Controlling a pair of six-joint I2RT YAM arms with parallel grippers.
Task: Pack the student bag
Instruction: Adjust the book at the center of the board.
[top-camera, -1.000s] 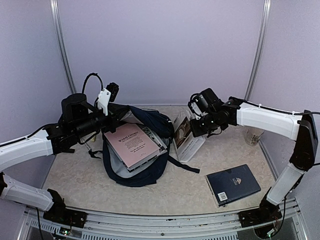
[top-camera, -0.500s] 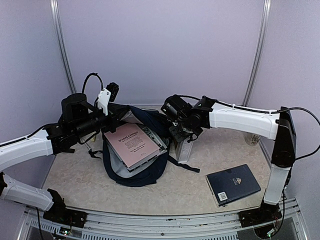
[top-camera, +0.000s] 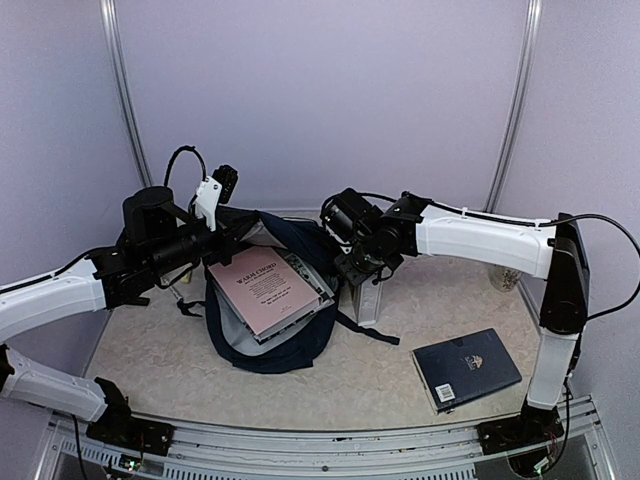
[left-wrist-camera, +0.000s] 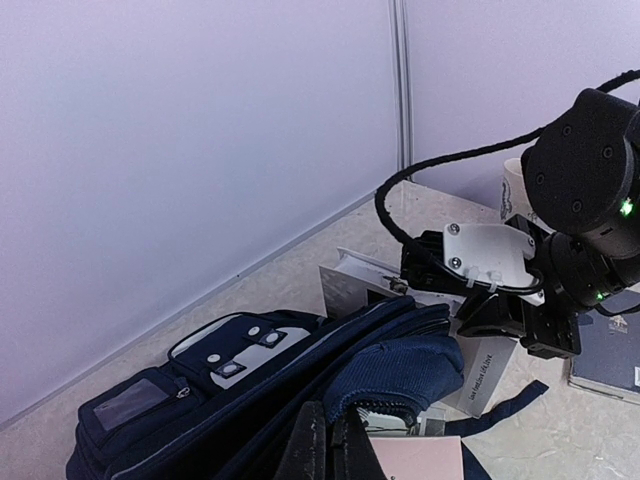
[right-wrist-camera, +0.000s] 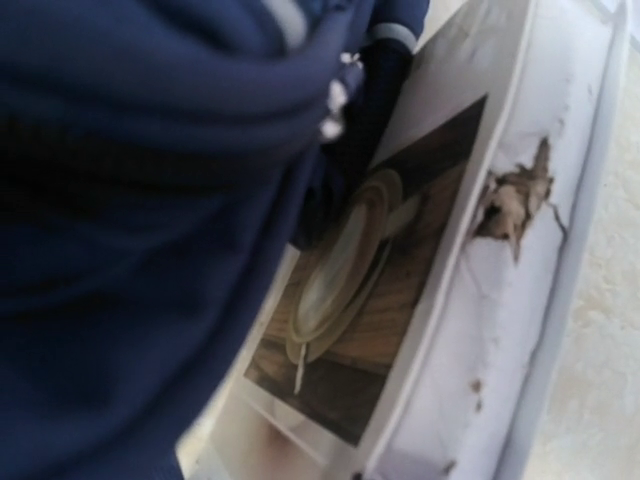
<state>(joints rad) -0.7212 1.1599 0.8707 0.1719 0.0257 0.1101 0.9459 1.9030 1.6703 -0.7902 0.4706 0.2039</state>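
Navy student bag (top-camera: 280, 358) lies open mid-table, pink book (top-camera: 262, 285) inside, the left gripper (left-wrist-camera: 325, 442) clenched on its rim at 10 o'clock. Right gripper (top-camera: 353, 268) meets a white book (top-camera: 368, 302) at 3 o'clock, grip unreadable.

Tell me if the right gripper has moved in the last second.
Yes. The right gripper swung left in the top view, away from the navy book, which stayed put, and is now close beside the student bag.

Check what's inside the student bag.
A pink book lies in the open student bag, with grey lining showing beside it and white page edges beneath it. Anything deeper is hidden by that book and navy fabric.
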